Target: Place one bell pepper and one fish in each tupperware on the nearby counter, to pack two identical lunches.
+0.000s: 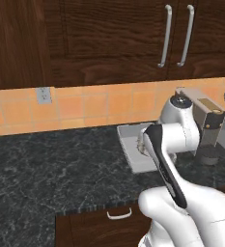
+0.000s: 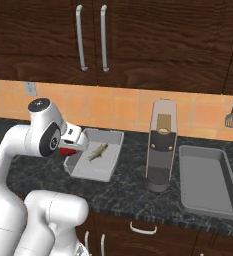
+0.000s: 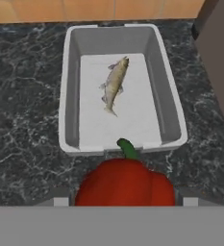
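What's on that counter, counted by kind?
Tupperware: 2
Fish: 1
Bell pepper: 1, in the gripper
Coffee machine: 1
Total: 5

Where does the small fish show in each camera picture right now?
Left base view: partly hidden behind the white arm.
Right base view: the small pale fish lies in the left grey tupperware.
Hand view: mid-tray, beyond the red bell pepper.
Shared landmark: that tupperware.
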